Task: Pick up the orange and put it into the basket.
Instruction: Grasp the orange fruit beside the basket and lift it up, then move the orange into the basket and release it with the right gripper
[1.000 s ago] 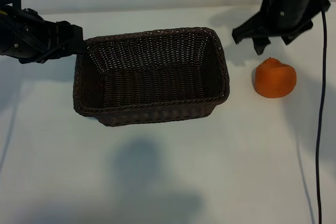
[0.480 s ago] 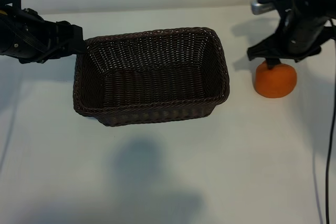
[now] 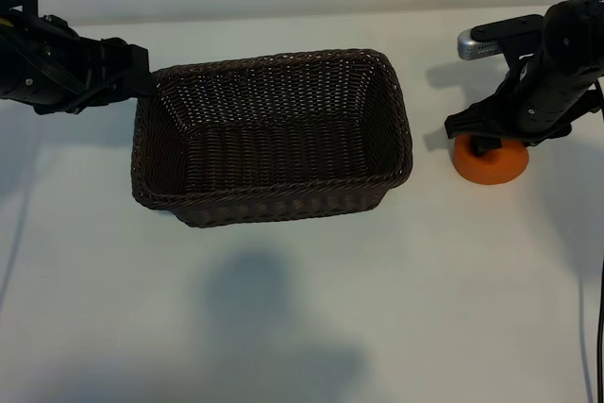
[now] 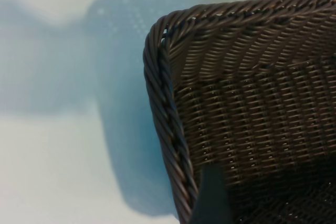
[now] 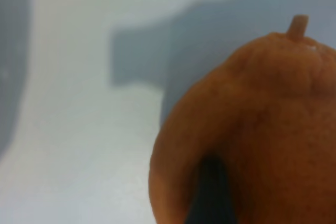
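The table [image 3: 283, 327] carried the basket [image 3: 274, 197] near its middle, open side up and holding nothing. At about nine to ten o'clock from the basket, the left gripper [image 3: 142, 73] sat at the rim's far-left corner, one fingertip reaching just inside the weave in the left wrist view; its jaws stood wide and held nothing that could be made out.

At three o'clock from the basket, a little apart from its wall, the orange [image 3: 489, 159] rested on the table. The right gripper [image 3: 498, 129] was low over its top, covering the upper half, jaws spread fairly wide around it; whether they pressed on the skin could not be told. In the right wrist view one dark finger [image 5: 210, 192] lay close against the orange's side.

To do the grasp well, the jaws should probably sink until they straddle the widest part, then close squarely so the rounded lump cannot squirt sideways. Lifting should wait for a firm hold, and should clear the braided rim.
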You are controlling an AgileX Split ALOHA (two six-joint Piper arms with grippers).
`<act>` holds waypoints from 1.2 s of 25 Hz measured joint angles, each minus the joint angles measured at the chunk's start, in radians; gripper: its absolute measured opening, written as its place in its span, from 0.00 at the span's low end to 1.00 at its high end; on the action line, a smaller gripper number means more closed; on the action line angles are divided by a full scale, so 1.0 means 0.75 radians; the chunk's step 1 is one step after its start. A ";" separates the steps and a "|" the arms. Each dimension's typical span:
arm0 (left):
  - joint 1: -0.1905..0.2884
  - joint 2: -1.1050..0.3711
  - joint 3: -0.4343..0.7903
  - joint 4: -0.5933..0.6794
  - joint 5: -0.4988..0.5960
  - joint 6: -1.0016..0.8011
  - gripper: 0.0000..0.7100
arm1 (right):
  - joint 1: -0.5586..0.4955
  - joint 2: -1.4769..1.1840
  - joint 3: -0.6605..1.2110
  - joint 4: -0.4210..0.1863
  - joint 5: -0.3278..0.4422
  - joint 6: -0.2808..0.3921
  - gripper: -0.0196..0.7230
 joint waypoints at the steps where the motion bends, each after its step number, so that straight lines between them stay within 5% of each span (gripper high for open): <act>1: 0.000 0.000 0.000 0.000 0.000 0.000 0.84 | 0.000 0.002 0.001 0.011 0.000 -0.006 0.74; 4: 0.000 0.000 0.000 0.000 0.000 0.000 0.84 | 0.000 0.023 0.001 0.015 0.007 -0.009 0.63; 9: 0.000 0.000 0.000 0.000 0.000 0.000 0.84 | 0.000 0.039 0.001 0.020 0.028 -0.010 0.19; 11: 0.000 0.000 0.000 0.000 0.001 0.000 0.84 | 0.000 0.039 0.001 0.020 0.028 -0.011 0.12; 30: 0.000 0.000 0.000 0.000 0.004 -0.003 0.83 | 0.000 -0.193 -0.022 0.029 0.111 -0.033 0.09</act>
